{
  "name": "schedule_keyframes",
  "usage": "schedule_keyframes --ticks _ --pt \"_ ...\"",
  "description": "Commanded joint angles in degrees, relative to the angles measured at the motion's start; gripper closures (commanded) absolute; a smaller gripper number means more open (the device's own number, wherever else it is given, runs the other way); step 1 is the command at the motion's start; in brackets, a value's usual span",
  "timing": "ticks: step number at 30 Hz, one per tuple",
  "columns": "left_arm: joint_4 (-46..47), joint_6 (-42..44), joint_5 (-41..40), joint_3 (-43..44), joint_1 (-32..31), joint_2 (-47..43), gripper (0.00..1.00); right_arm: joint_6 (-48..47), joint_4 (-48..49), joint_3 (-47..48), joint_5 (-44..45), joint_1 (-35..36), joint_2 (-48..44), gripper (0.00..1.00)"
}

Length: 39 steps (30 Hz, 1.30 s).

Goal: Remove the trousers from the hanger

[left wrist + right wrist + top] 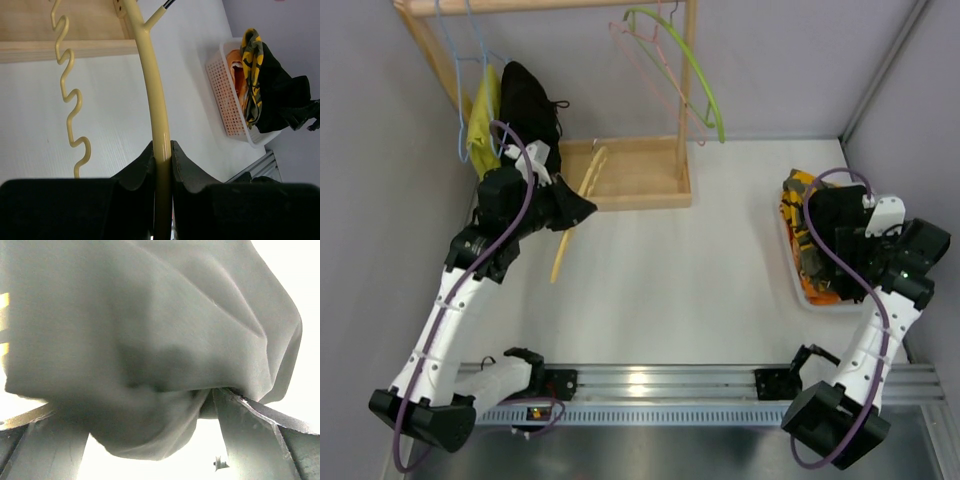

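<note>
Left end effector (161, 150) clenched on the hanger (155, 100), centre-left of the top view. Right end effector (135, 402) released, fingers wide; the trousers (150, 315) sag between them, over the basket (788, 255) at right.

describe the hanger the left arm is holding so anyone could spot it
Find the wooden rack at the back left; beside its base the left gripper clamps the hanger. It is thick and pale cream-yellow, unlike the green hanger, pink hanger and blue hanger on the rail.
</note>
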Motion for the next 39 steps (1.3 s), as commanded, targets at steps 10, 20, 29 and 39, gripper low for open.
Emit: schedule_keyframes --ticks 10,20,29,39 --pt "3.4 7.0 -2.7 10.2 0.0 1.6 1.0 -6.1 -23.0 23.5 -12.3 0.1 3.0 0.01" --pt "3.5 8.2 -9.6 29.4 0.0 15.3 1.0 3.8 -25.1 38.6 -20.2 0.2 9.1 0.01" --pt "3.6 2.3 -11.0 51.9 -0.2 32.1 1.0 9.2 -26.9 46.6 -22.2 0.1 12.2 0.01" --pt "9.3 1.1 -14.8 58.6 -2.0 38.7 1.0 10.8 -26.5 45.6 -23.4 0.2 10.6 0.01"
